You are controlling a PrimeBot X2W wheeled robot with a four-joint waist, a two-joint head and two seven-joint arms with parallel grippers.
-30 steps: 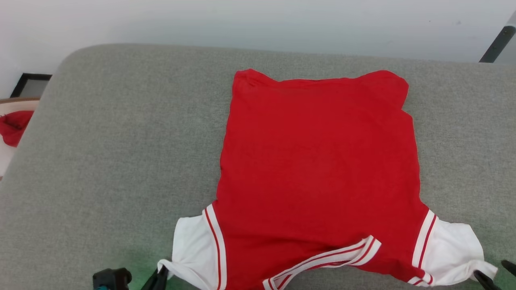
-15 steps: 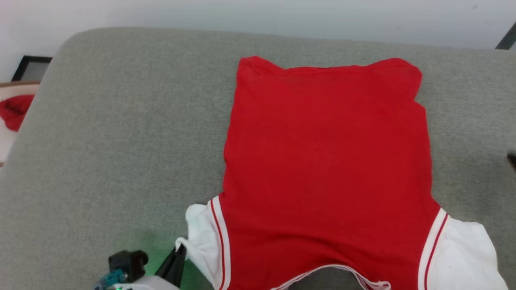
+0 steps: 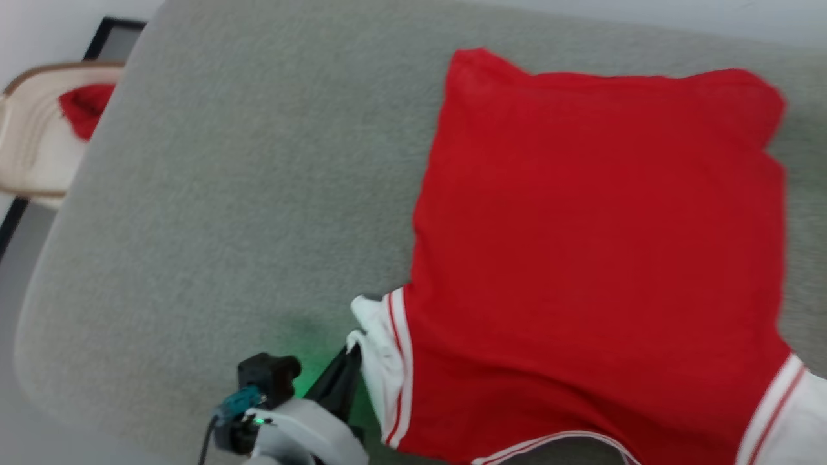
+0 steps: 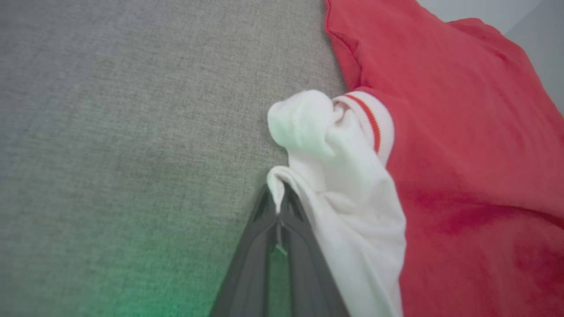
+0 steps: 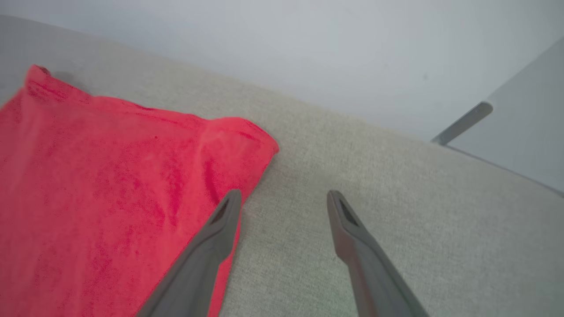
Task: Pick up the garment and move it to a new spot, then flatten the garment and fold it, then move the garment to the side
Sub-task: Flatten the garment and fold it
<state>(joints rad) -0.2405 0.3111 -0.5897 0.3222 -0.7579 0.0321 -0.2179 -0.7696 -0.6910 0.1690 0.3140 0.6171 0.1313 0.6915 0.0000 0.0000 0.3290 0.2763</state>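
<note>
The garment (image 3: 594,258) is lying spread on the grey pad (image 3: 245,194), plain red side up, taking up the pad's right half, w/ hem twd the far edge and collar end twd the near edge. Head view is giving the overall layout: the hem's far-right corner is curling a bit, the neck trim (image 3: 549,442) is peeking out at the near edge w/ its red stripe, and off the pad's far-left corner a beige tub (image 3: 32,148) is sitting w/ a small red cloth (image 3: 84,110) in it.

The left gripper (image 3: 350,356) is sitting at the near edge, against the garment's left sleeve (image 3: 378,342). Head view is leaving the grip vague. Left wrist view is settling it: both dark fingers (image 4: 257,246) are pressing together tip to tip, pinching a thin fold at the sleeve's edge. The white cloth is bunching up above the tips, the striped rib band (image 4: 374,123) is curving just beyond, and a green glow (image 4: 145,299) is falling on the pad beside the fingers.

Right wrist view is adding the other side. The right gripper (image 5: 284,198) is hanging w/ fingers spread wide, nothing btwn them but bare pad, at the garment's right edge nr the hem corner (image 5: 246,132). One finger is overlapping the red edge there; whether it is touching, can't tell. A pale wall (image 5: 264,53) is running behind the pad's far edge.
</note>
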